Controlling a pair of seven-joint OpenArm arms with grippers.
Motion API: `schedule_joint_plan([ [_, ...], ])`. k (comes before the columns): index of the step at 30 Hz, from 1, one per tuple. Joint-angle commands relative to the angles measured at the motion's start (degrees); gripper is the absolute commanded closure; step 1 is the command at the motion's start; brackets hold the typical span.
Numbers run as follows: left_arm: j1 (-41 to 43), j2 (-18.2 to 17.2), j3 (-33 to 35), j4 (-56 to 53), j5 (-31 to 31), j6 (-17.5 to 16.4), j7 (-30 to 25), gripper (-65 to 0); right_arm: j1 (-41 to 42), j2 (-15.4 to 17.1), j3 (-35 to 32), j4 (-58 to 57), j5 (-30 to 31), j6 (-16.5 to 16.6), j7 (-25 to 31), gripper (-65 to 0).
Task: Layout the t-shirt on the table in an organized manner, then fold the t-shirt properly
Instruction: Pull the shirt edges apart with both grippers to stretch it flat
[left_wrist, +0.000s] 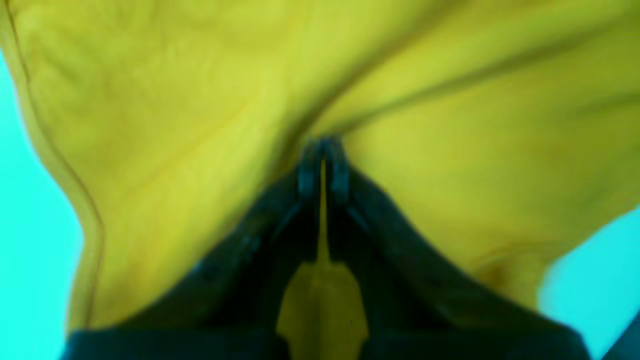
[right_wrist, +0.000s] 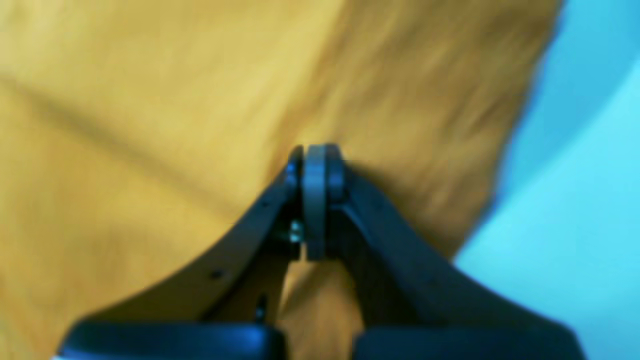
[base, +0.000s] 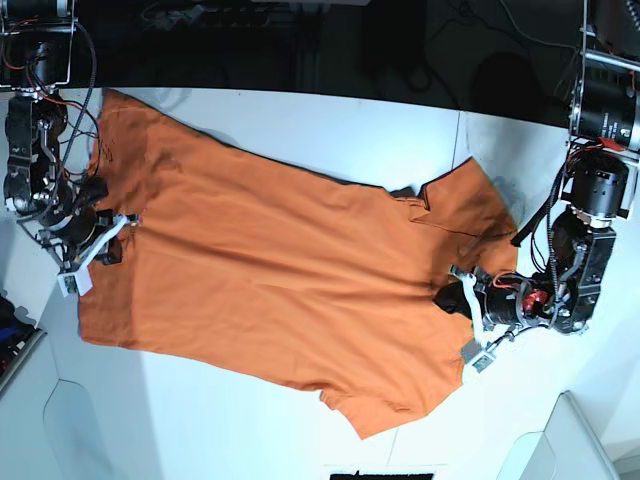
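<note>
Black claw arms fill the bottom of both wrist views. My left claw (left_wrist: 324, 167) is pressed together and pinching a fold of the t-shirt (left_wrist: 200, 125). My right claw (right_wrist: 315, 170) is shut tight too, with cloth bunched right at its tips, so I think it is pinching the shirt as well.

From the base view, the t-shirt (base: 280, 270) lies spread out long across the white worktop (base: 200, 430). My right claw (base: 105, 240) holds the hem end, and my left claw (base: 462, 298) holds it near the collar end. I judge the laying out is nearly done. The body looks mostly flat, but it sits slanted, and the cloth near the collar and one sleeve is crumpled and folded over. I think that part needs a tug to smooth it. No fold has been made yet, so all the folding is left to do.

Around the worktop I see dark cables and robot parts at the back. Nothing lies on the worktop in the way. Only my own two arms sit close to the shirt's ends.
</note>
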Motion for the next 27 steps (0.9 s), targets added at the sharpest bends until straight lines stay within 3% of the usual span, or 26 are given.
schedule_joint_plan([
  [1,-1.22,-1.6,-0.39,2.38,-2.84,-0.34,0.39,-3.0,2.51,1.05,0.55,1.05,-0.13,-0.17,1.55,0.0],
  [3,-0.07,-3.34,-0.39,5.55,-5.77,-0.34,1.73,-3.0,4.85,1.01,0.55,0.79,-0.22,-0.2,1.55,0.0],
  [8,4.15,-5.2,-0.39,9.29,-5.75,-0.34,2.45,-3.0,11.78,-0.44,0.52,-4.2,-1.95,-0.63,2.86,0.0],
  [15,11.43,-5.49,-0.39,9.27,-1.97,0.9,2.19,-3.0,19.47,-3.85,0.48,-20.76,-6.01,1.11,8.44,0.0],
  [19,14.23,-5.29,-0.39,9.25,0.94,1.14,-1.44,-3.0,19.39,-4.52,0.37,-24.46,-6.4,3.02,8.07,0.0],
  [24,14.12,-5.01,-0.39,8.66,11.17,7.54,-9.07,-3.0,15.69,-3.93,0.39,-24.37,-5.7,3.89,4.46,0.0],
  [27,13.11,-4.83,-0.39,6.84,15.17,9.25,-10.08,-3.0,11.93,-2.64,0.39,-22.99,-1.44,4.17,2.95,0.0],
])
